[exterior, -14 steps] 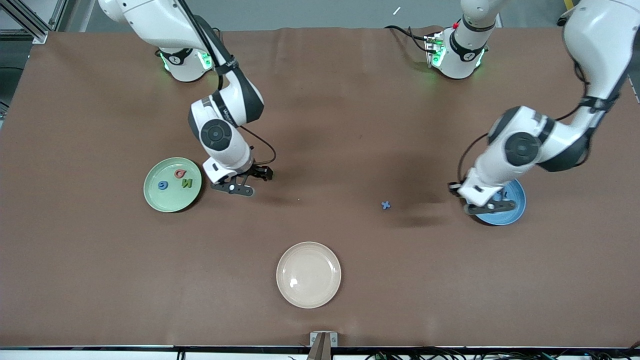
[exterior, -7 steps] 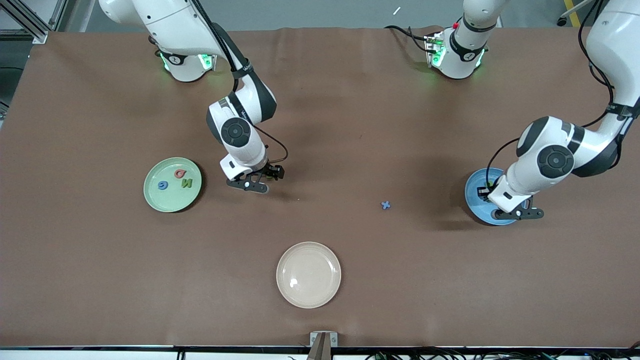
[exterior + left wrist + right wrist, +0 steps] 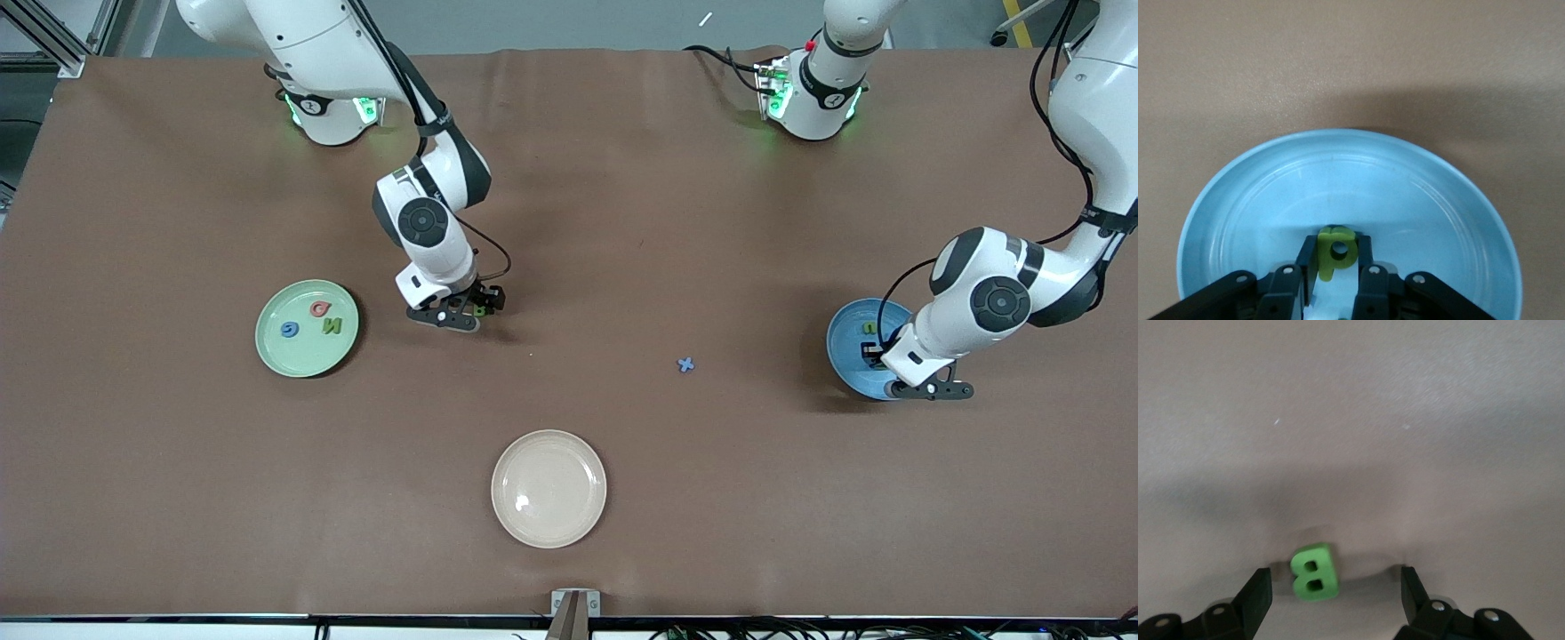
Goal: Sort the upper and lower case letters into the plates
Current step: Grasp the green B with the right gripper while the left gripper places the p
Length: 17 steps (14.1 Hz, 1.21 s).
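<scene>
1. The right gripper is down at the brown table, toward the right arm's end, about midway between the edge where the arm bases stand and the edge nearest the front camera. It sits about a plate's width from the pale green plate.
2. In the right wrist view its fingers are spread wide with the green B lying on the table between them, close to one finger and touching neither. So this claw is released and grasps nothing.
3. The pale green plate holds three letters: a pink Q, a blue G and a green N, all apart from each other.
4. The left gripper is over the bright blue plate, which lies toward the left arm's end of the table.
5. In the left wrist view its fingers are clenched on a small green p, held above the plate's floor.
6. Another green letter lies in the blue plate; which one it is cannot be told.
7. A small blue x lies alone on the bare table, between the two arms' working spots and nearer the blue plate.
8. A cream-white plate sits near the middle of the table edge closest to the front camera, well apart from both grippers.
</scene>
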Tool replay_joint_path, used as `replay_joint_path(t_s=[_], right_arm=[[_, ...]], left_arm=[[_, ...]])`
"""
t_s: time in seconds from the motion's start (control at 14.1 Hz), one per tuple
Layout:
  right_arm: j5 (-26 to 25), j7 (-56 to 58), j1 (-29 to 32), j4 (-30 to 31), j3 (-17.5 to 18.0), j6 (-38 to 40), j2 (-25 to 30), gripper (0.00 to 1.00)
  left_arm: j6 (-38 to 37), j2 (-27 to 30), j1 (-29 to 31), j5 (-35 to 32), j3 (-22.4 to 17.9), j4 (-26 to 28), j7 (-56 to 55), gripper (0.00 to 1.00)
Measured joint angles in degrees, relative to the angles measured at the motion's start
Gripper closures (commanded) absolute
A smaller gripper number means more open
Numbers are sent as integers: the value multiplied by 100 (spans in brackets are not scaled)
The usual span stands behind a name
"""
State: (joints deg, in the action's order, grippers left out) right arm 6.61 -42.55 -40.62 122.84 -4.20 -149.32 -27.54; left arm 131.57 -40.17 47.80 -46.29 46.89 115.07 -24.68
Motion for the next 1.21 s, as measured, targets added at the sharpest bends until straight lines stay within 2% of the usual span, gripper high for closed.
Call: replay_joint_path(t_s=[0.14, 0.21, 0.28, 0.35, 0.43, 0.57, 0.78, 0.99, 1.21], right_arm=[[0, -34, -83, 0, 0, -9, 0, 37], [0, -49, -107, 0, 0, -9, 0, 49], [0, -52, -119, 0, 0, -9, 0, 60], [1, -54, -120, -1, -1, -10, 1, 67], [1, -55, -120, -4, -7, -10, 22, 74], [2, -56, -120, -5, -27, -4, 40, 97], [8, -61, -99, -6, -54, 21, 44, 100], [8, 76, 91, -36, -114, 281, 81, 100], [7, 894, 606, -103, -166, 849, 382, 100]], left_arm=[[0, -22, -1, -12, -4, 0, 0, 78], [0, -22, -2, -14, -4, 0, 0, 49], [0, -22, -1, -19, -4, -1, 1, 14], [0, -20, -1, -32, -4, -6, 6, 1], [-1, -8, 1, -41, 1, -22, 8, 0], [-56, 72, 24, -18, 146, -82, 9, 0], [-543, 301, 37, 500, 713, -241, -97, 0], [-806, 456, -17, 735, 1240, -309, -832, 0], [-807, 436, -502, 813, 1413, -355, -1867, 0]])
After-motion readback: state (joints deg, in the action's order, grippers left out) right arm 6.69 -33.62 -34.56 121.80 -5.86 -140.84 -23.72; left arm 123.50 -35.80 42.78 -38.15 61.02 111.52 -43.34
